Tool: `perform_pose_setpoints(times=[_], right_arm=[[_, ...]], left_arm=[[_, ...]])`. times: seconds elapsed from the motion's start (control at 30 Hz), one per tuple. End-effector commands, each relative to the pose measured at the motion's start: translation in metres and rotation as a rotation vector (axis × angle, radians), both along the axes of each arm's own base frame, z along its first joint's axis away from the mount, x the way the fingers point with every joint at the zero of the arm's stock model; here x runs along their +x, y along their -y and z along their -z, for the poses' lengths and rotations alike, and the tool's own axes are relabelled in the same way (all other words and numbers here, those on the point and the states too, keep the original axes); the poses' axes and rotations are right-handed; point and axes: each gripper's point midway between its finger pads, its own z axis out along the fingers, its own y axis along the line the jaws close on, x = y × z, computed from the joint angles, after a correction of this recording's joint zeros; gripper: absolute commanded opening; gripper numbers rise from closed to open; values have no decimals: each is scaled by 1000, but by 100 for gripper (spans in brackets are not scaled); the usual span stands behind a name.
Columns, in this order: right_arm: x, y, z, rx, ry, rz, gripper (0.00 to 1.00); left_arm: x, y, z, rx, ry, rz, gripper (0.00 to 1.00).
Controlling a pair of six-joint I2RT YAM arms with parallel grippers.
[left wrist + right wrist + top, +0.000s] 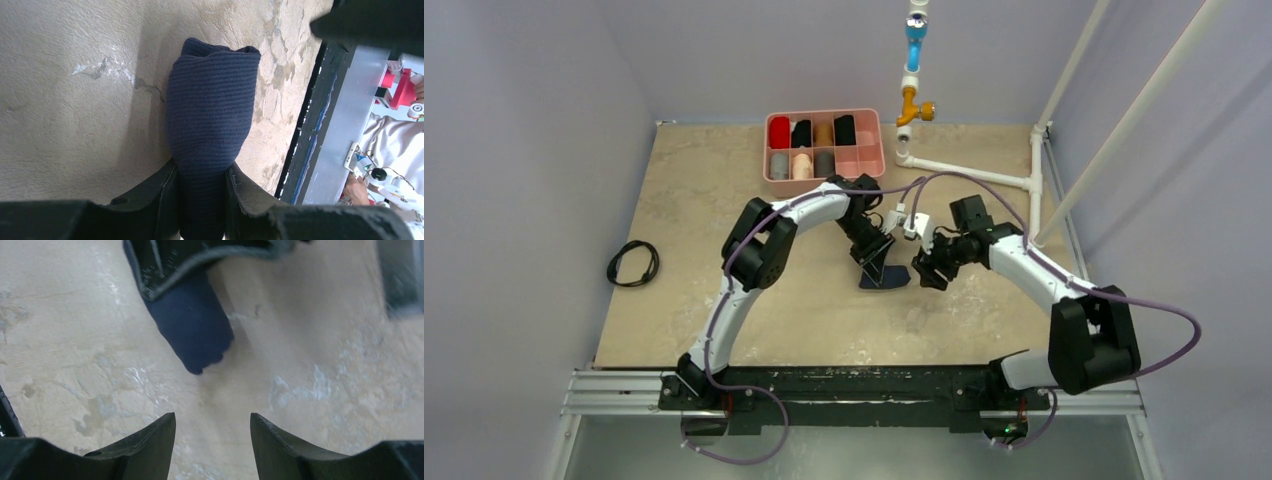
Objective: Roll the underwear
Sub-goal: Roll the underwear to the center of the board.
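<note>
- Navy ribbed underwear [210, 100], bundled, rests on the tabletop [75, 100]; my left end effector [201, 175] pinches one end.
- Soft and light, I judge; hold across the roll or it unwinds.
- My right end effector [212, 427] hangs spread, empty, just beside it; cream band hidden.

There is one underwear [886, 278], one cable [633, 264] and one tray [870, 152]. There are two arms: left arm [769, 235] and right arm [1039, 272]. The tray holds seven rolls: one red roll [779, 131], two black rolls [801, 133] [845, 129], one tan roll [823, 133], one grey roll [779, 165], one peach roll [801, 166] and one dark grey roll [824, 163].
</note>
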Motion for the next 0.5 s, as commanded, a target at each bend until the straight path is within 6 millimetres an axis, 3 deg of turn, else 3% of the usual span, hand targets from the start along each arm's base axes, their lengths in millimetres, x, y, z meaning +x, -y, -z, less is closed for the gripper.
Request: perform_pose_setpoints(times=[0.0, 0.23, 0.47], right_arm=[[13, -20, -14, -49, 163, -23, 56], [15, -51, -17, -102, 248, -104, 59], [9, -71, -6, -152, 265, -169, 60]], left_arm=[[5, -37, 62, 213, 26, 12, 0], [3, -33, 58, 186, -31, 2, 0], [-8, -30, 56, 164, -115, 2, 0]])
